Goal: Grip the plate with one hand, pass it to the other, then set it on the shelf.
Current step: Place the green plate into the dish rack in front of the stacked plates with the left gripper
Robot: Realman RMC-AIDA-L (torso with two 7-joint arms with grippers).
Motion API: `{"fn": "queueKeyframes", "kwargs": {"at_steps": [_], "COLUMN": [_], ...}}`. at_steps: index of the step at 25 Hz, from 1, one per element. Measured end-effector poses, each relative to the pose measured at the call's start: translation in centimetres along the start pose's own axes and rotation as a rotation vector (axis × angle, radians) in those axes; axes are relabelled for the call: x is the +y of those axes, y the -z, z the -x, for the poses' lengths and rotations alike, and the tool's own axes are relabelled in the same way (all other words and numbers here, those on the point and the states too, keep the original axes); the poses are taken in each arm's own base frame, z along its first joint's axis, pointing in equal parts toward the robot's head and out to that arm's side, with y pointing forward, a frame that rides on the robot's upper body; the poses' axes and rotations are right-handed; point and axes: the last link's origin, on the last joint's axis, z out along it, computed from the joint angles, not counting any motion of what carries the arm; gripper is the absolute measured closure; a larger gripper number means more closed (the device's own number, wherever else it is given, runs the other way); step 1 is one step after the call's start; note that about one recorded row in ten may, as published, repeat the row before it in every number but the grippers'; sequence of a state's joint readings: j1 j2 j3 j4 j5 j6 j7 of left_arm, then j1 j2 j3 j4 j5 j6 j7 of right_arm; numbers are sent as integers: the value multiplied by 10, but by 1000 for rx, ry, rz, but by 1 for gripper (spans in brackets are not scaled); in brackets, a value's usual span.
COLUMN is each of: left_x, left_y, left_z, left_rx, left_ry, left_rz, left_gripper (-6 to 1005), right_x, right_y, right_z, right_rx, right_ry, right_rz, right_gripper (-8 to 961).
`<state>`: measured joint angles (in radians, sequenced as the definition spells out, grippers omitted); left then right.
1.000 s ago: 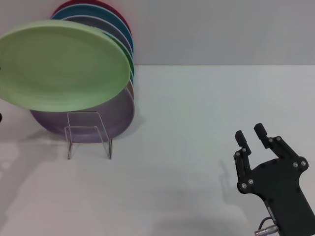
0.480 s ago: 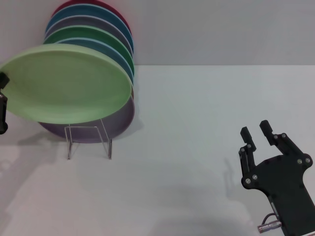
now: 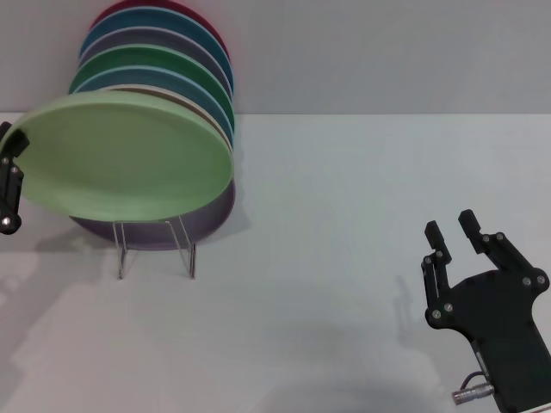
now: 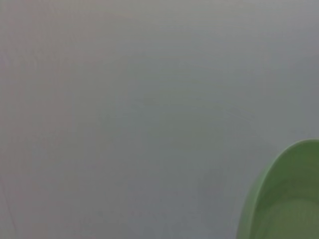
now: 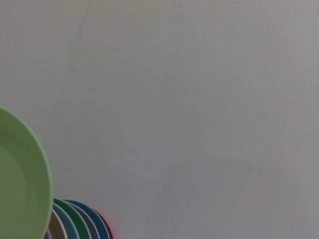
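Note:
The light pastel-green plate point(image 3: 125, 157) hangs tilted in the air, just above and in front of the wire rack point(image 3: 155, 247) at the back left. My left gripper point(image 3: 10, 176) shows at the left edge of the head view, shut on the plate's left rim. The plate's edge also shows in the left wrist view point(image 4: 286, 199) and in the right wrist view point(image 5: 20, 179). My right gripper point(image 3: 449, 223) is open and empty at the front right, far from the plate.
Several plates lean in a row behind the held one: a lilac-purple plate point(image 3: 219, 206), a darker green plate point(image 3: 146, 63), blue ones and a red one point(image 3: 155, 7). They also show in the right wrist view point(image 5: 79, 224). The white table point(image 3: 344, 215) spreads to the right.
The plate has come down and a little to the right, closer to the rack. My left gripper has come into view at the left edge. My right gripper has moved slightly toward the back right.

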<state>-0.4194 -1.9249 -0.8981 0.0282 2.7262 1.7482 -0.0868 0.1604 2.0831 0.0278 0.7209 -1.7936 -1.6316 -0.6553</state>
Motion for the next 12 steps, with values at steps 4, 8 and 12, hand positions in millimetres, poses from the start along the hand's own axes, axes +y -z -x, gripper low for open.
{"fn": "queueKeyframes", "kwargs": {"at_steps": [4, 8, 12], "left_x": [-2, -2, 0], "left_y": [-2, -3, -3], "left_z": [3, 6, 10], "left_rx": [-22, -41, -67], "left_ry": [-18, -33, -46], "left_rz": [29, 45, 63], "left_gripper": [940, 939, 939], "right_x": [1, 2, 2], "right_y": [0, -1, -2], "right_z": [1, 2, 2], "right_rx": [0, 0, -2], "right_ry": [24, 23, 20], "right_rz": [-2, -4, -6], "right_gripper": [661, 661, 661]}}
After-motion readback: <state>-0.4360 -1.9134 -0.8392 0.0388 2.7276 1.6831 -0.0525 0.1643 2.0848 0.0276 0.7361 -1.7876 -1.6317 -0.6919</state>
